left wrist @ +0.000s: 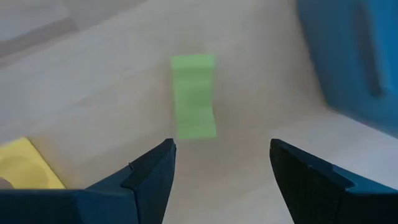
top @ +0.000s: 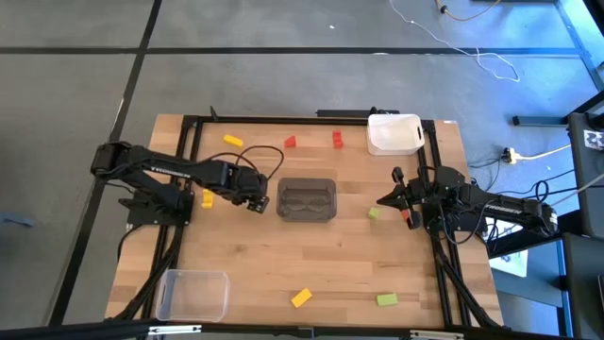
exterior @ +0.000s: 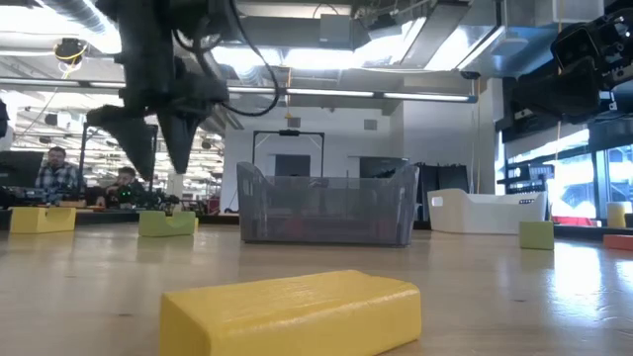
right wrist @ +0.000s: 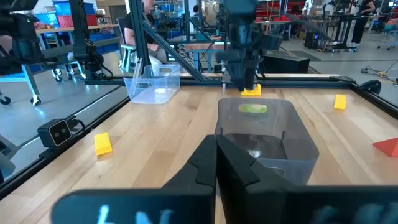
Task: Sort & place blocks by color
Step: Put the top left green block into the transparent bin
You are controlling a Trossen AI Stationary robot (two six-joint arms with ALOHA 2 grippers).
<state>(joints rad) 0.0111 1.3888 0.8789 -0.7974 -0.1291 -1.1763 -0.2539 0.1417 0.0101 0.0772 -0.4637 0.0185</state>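
Note:
My left gripper (top: 255, 201) is open and hovers just left of the grey bin (top: 307, 199). In the left wrist view a light green block (left wrist: 194, 96) lies flat on the table ahead of its spread fingers (left wrist: 221, 146). A yellow block (left wrist: 25, 167) lies beside it. In the low view the gripper (exterior: 158, 163) hangs above that green block (exterior: 166, 223) without touching it. My right gripper (top: 382, 201) is shut and empty right of the bin, near another green block (top: 375, 213). It shows in its own wrist view (right wrist: 216, 142).
More blocks lie around: yellow (top: 232, 140), two red (top: 290, 142) (top: 337, 139) at the far side, and yellow (top: 300, 297) and green (top: 387, 299) near the front edge. A white bin (top: 394, 132) stands far right and a clear bin (top: 192, 293) near left.

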